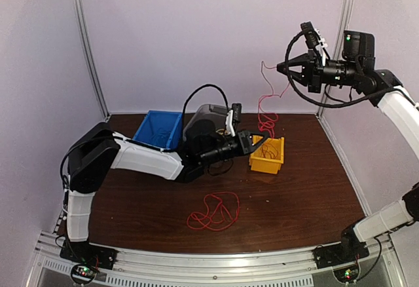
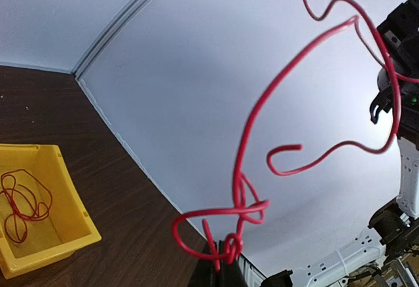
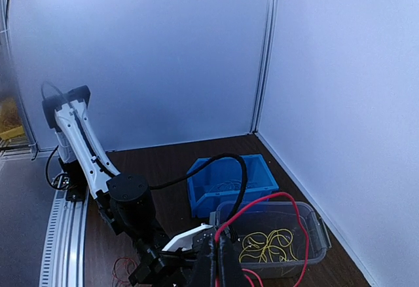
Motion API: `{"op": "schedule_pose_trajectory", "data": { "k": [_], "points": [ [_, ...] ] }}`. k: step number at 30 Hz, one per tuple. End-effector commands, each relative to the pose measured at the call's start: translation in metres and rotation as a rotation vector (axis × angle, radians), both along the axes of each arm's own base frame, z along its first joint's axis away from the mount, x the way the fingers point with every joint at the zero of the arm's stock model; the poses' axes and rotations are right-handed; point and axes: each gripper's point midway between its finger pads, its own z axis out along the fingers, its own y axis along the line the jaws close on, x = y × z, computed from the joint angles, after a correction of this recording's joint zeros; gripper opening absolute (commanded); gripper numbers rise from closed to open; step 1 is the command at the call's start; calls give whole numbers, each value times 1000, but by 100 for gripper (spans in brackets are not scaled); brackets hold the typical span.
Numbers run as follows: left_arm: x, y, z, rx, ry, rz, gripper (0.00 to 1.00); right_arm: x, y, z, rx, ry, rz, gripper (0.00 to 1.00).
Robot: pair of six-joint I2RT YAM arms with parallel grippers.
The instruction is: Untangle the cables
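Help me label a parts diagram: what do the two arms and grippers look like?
The left arm and right arm: white shells, black joints. The left gripper and right gripper: black, two-fingered. A thick black cable loops by each wrist; a green light shows on the right arm.

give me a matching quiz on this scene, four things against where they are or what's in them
Things
1 yellow bin
2 clear tub
3 loose red cable
4 right gripper

Place or state
a lying on the table
b raised high, shut on a hanging red cable
c yellow cables inside
d red coil inside

Pairs: 1-d, 2-c, 3-a, 4-b
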Motion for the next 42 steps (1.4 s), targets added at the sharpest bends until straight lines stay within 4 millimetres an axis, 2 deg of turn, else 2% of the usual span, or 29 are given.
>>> {"op": "schedule_pose_trajectory", "data": {
  "k": [1,7,10,12,14,16,19,22,25,26,28,31,37,40,42],
  "points": [
    [12,11,-3,-62,60,13,0,14,-8,11,5,-50,-85,0],
    [21,13,-50,56,159,44,0,56,-36,47,58,-143,-245,0],
    [23,12,-66,88,191,40,0,78,-48,57,94,-170,-305,0],
    [25,11,-69,100,196,46,0,93,-52,51,82,-175,-347,0],
    [32,8,-62,97,175,64,0,109,-53,28,40,-163,-376,0],
    [47,1,-53,110,137,95,0,123,-54,-5,-12,-135,-396,0],
    [73,-15,-44,152,90,146,0,133,-56,-50,-73,-93,-418,0],
    [96,-26,-48,212,77,221,0,139,-58,-81,-110,-59,-435,0],
    [113,-28,-64,282,89,280,1,145,-59,-109,-143,-21,-442,0],
    [117,-31,-66,292,89,280,5,146,-59,-123,-156,0,-442,0],
    [124,-36,-74,311,98,263,23,148,-59,-143,-173,28,-442,0],
    [125,-41,-79,313,98,231,41,153,-59,-178,-208,85,-437,0],
    [122,-35,-81,351,89,225,54,159,-58,-237,-277,186,-421,0],
    [113,-31,-73,335,72,197,60,160,-56,-262,-307,240,-399,0],
    [106,-27,-63,308,56,177,62,161,-56,-272,-316,262,-395,0]
  ]
}}
